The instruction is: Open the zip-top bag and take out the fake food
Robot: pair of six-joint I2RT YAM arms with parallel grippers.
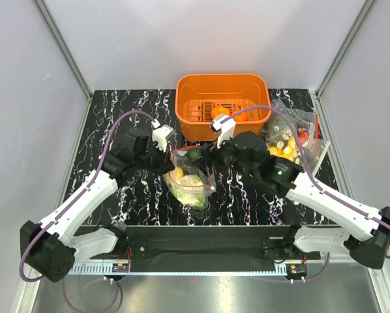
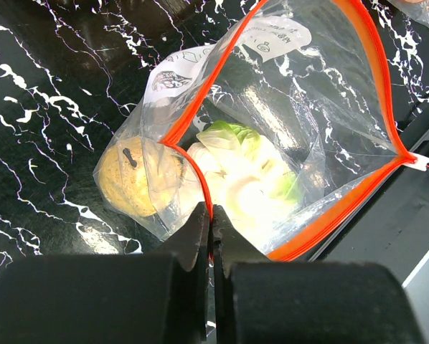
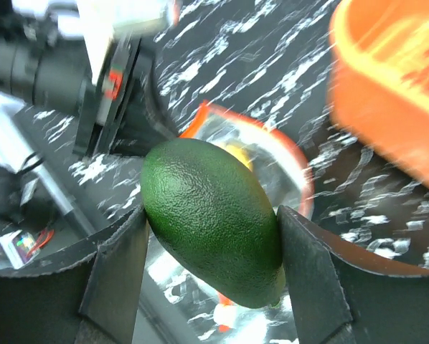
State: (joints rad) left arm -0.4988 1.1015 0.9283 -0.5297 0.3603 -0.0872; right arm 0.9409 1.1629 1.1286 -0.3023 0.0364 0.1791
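The zip-top bag (image 2: 329, 122) gapes, its rim pinched in the left gripper (image 2: 210, 215); the right gripper (image 3: 211, 215) clamps the avocado (image 3: 200, 193) over it.

The bag (image 1: 192, 186) lies in the middle of the bench (image 1: 110, 107). Its mouth gapes wide, so there is room to reach in. Down inside, a round fruit (image 2: 139, 175) and a cauliflower (image 2: 243, 172) fill the bottom. The left hand (image 1: 169, 161) pinches the bag's left edge and blocks that side. The right hand (image 1: 205, 155) hangs just by the mouth, stuffed full with an avocado (image 1: 194, 154). Right behind both hands stands the orange basket (image 1: 182, 104), like a wall. Other bags (image 1: 289, 137) crowd the back right corner. The left part of the bench is open.
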